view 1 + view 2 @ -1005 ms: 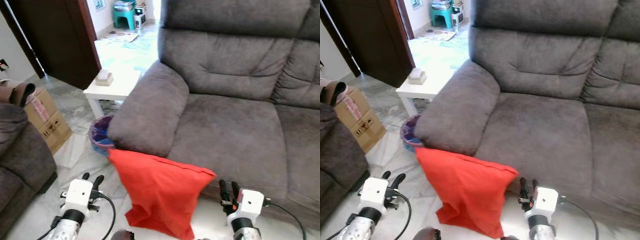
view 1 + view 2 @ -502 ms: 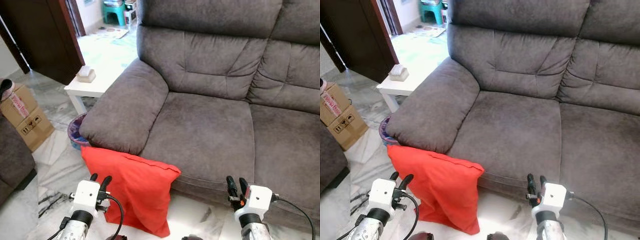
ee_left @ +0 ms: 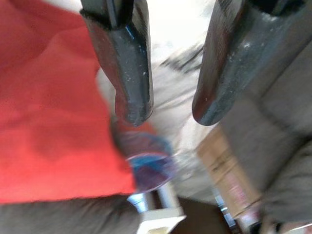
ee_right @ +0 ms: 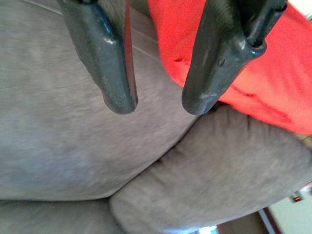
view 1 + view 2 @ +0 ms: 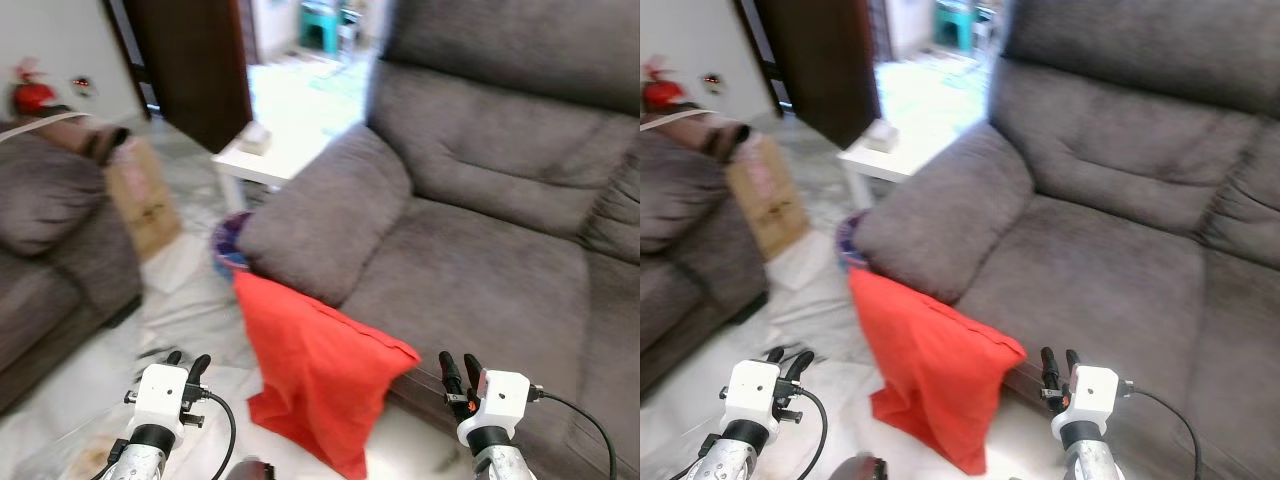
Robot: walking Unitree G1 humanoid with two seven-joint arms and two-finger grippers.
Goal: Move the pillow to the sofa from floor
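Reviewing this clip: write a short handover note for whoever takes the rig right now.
Left claw: open, empty, low over the floor left of the red pillow.
Right claw: open, empty, by the sofa seat's front edge, right of the pillow.
Pillow: on the floor, leaning against the sofa front below the armrest.
Done: nothing grasped yet.
Left: grasp the pillow, lift it, set it on the seat.

Pillows: one — red pillow [image 5: 318, 375], on the floor, leaning on the sofa front.
Sofas: two — large grey sofa [image 5: 480, 250] to the right, second grey sofa [image 5: 55, 240] at far left.
Side tables: one, white table [image 5: 262, 160], beyond the armrest.
Cardboard boxes: one, box [image 5: 145, 195].
Bins: one, blurred — probably a blue basket [image 5: 228, 255].
Grippers: two — left gripper [image 5: 186, 363], right gripper [image 5: 456, 368], both with fingers parted.
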